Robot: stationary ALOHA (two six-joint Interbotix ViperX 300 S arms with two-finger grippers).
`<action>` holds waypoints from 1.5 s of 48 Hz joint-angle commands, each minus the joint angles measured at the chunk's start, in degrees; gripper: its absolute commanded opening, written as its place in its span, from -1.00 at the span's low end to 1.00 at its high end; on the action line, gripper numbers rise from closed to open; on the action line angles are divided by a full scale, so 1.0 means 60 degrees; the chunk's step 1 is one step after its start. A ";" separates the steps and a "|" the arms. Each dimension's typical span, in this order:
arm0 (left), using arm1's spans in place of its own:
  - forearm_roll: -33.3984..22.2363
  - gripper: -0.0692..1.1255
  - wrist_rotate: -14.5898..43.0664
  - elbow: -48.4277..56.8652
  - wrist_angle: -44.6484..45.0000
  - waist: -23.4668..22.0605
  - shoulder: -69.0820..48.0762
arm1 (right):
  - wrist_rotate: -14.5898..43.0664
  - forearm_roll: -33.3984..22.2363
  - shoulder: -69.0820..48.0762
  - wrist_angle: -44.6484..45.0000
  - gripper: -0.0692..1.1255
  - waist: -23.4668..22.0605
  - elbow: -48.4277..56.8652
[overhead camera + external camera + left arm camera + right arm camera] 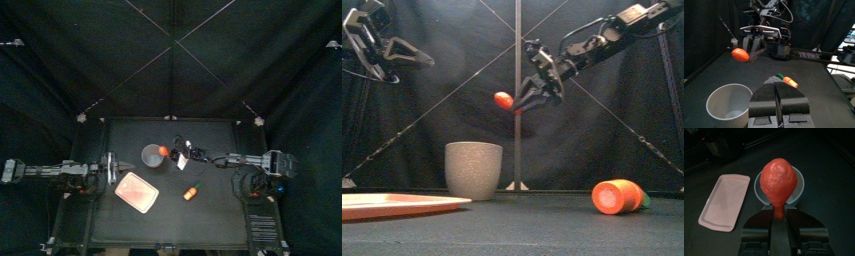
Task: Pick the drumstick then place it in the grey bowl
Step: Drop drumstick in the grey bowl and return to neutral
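One red drumstick (pixel 504 100) is hanging above the grey cup (pixel 473 170), pinched by its thin end in the right claw (pixel 779 215), while the pink tray (pixel 727 198) is lying near the cup and the left claw (pixel 777 95) is resting closed at the left.

We find the cup (pixel 152 154) near the middle of the tabletop (pixel 214 215), the tray (pixel 139 190) before it toward the left edge, seemingly a toy carrot (pixel 190 192) right of the tray, the drumstick (pixel 502 100) aloft over the cup.
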 commanded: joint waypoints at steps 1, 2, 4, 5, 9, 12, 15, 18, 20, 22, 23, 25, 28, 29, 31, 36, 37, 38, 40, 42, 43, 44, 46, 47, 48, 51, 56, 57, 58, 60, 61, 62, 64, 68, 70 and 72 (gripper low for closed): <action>0.0059 -0.86 0.0044 -0.0161 -0.0103 0.0029 0.0029 | -0.0015 -0.0059 0.0381 0.0059 0.04 0.0044 -0.0879; 0.0073 -0.86 0.0059 -0.0176 -0.0117 0.0044 0.0044 | -0.0015 -0.0073 0.0498 0.0103 0.05 0.0059 -0.0967; 0.0132 -0.86 0.0059 -0.0190 -0.0117 0.0073 0.0029 | -0.0015 -0.0088 0.0703 0.0220 0.10 0.0103 -0.1172; 0.0161 -0.86 0.0059 -0.0190 -0.0117 0.0088 0.0029 | -0.0015 -0.0088 0.0806 0.0278 0.12 0.0117 -0.1260; 0.0205 -0.86 0.0059 -0.0161 -0.0103 0.0103 0.0029 | 0.0000 -0.0103 0.1157 0.0557 0.21 0.0161 -0.1597; 0.0205 -0.86 0.0059 -0.0132 -0.0117 0.0103 0.0029 | 0.0015 -0.0161 0.1392 0.0835 0.28 0.0161 -0.1802; 0.0205 -0.86 0.0044 -0.0117 -0.0117 0.0103 0.0029 | 0.0015 -0.0190 0.1479 0.0952 0.34 0.0190 -0.1919; 0.0205 -0.86 0.0044 -0.0103 -0.0117 0.0103 0.0029 | 0.0015 -0.0220 0.1494 0.0981 0.39 0.0220 -0.1963; 0.0205 -0.86 0.0044 -0.0103 -0.0117 0.0103 0.0029 | 0.0015 -0.0234 0.1494 0.0981 0.40 0.0234 -0.1978; 0.0205 -0.86 0.0044 -0.0088 -0.0117 0.0103 0.0029 | 0.0015 -0.0264 0.1465 0.0981 0.41 0.0220 -0.1963; 0.0205 -0.86 0.0044 -0.0088 -0.0117 0.0103 0.0044 | 0.0029 -0.0249 0.1436 0.0981 0.41 0.0234 -0.1948; 0.0190 -0.86 0.0044 -0.0059 -0.0117 0.0103 0.0029 | 0.0029 -0.0249 0.1392 0.0981 0.41 0.0234 -0.1890; 0.0190 -0.86 0.0044 -0.0029 -0.0117 0.0103 0.0029 | 0.0029 -0.0264 0.1230 0.0923 0.41 0.0249 -0.1772; 0.0190 -0.86 0.0044 -0.0015 -0.0103 0.0103 0.0029 | 0.0029 -0.0264 0.1157 0.0879 0.41 0.0249 -0.1714; 0.0176 -0.86 0.0044 0.0000 -0.0117 0.0103 0.0029 | 0.0015 -0.0264 0.0996 0.0747 0.41 0.0264 -0.1567; 0.0176 -0.86 0.0044 0.0015 -0.0117 0.0103 0.0029 | 0.0015 -0.0264 0.0454 0.0044 0.41 0.0337 -0.1011; 0.0176 -0.86 0.0044 0.0015 -0.0117 0.0103 0.0029 | 0.0015 -0.0264 0.0337 -0.0161 0.41 0.0352 -0.0864; 0.0176 -0.86 0.0044 0.0015 -0.0117 0.0103 0.0029 | 0.0015 -0.0249 0.0205 -0.0366 0.41 0.0352 -0.0703; 0.0190 -0.86 0.0044 0.0015 -0.0117 0.0103 0.0029 | -0.0015 -0.0264 -0.0132 -0.0908 0.41 0.0410 -0.0264; 0.0190 -0.86 0.0044 0.0015 -0.0117 0.0103 0.0029 | 0.0015 -0.0278 -0.0439 -0.1348 0.41 0.0410 0.0132; 0.0190 -0.86 0.0044 0.0015 -0.0117 0.0103 0.0029 | 0.0000 -0.0264 -0.0586 -0.1553 0.41 0.0439 0.0337; 0.0190 -0.86 0.0044 0.0015 -0.0117 0.0103 0.0029 | -0.0029 -0.0278 -0.0718 -0.1787 0.41 0.0439 0.0542; 0.0176 -0.86 0.0044 0.0015 -0.0117 0.0103 0.0029 | 0.0015 -0.0278 -0.1025 -0.2212 0.41 0.0454 0.0981; 0.0176 -0.86 0.0044 0.0029 -0.0117 0.0103 0.0029 | 0.0029 -0.0264 -0.1187 -0.2432 0.41 0.0469 0.1201; 0.0176 -0.86 0.0044 0.0029 -0.0117 0.0103 0.0029 | 0.0015 -0.0278 -0.1392 -0.2769 0.41 0.0498 0.1538; 0.0176 -0.86 0.0044 0.0029 -0.0117 0.0103 0.0029 | 0.0015 -0.0278 -0.1772 -0.3442 0.41 0.0586 0.2124; 0.0220 -0.86 0.0059 0.0044 -0.0117 0.0103 0.0029 | -0.0015 -0.0278 -0.2358 -0.4336 0.41 0.0732 0.2959; 0.0234 -0.86 0.0059 0.0044 -0.0117 0.0103 0.0029 | -0.0015 -0.0293 -0.2461 -0.4482 0.41 0.0747 0.3120; 0.0234 -0.86 0.0059 0.0029 -0.0117 0.0103 0.0029 | -0.0015 -0.0308 -0.2563 -0.4614 0.41 0.0776 0.3267; 0.0249 -0.86 0.0059 0.0029 -0.0117 0.0117 0.0029 | -0.0029 -0.0337 -0.2725 -0.4805 0.41 0.0820 0.3501; 0.0249 -0.86 0.0059 0.0029 -0.0117 0.0132 0.0029 | -0.0029 -0.0381 -0.2798 -0.4893 0.41 0.0850 0.3618; 0.0264 -0.86 0.0059 0.0029 -0.0117 0.0132 0.0029 | -0.0044 -0.0410 -0.2871 -0.4951 0.41 0.0879 0.3706; 0.0264 -0.86 0.0059 0.0029 -0.0117 0.0161 0.0029 | -0.0059 -0.0542 -0.3003 -0.5010 0.41 0.0908 0.3896; 0.0249 -0.86 0.0059 0.0044 -0.0117 0.0176 0.0029 | -0.0029 -0.0908 -0.3296 -0.5010 0.41 0.0967 0.4292; 0.0249 -0.86 0.0044 0.0044 -0.0117 0.0205 0.0029 | -0.0015 -0.1040 -0.3413 -0.5010 0.41 0.0981 0.4453; 0.0249 -0.86 0.0059 0.0088 -0.0117 0.0234 0.0029 | 0.0015 -0.1099 -0.3545 -0.5024 0.41 0.0996 0.4600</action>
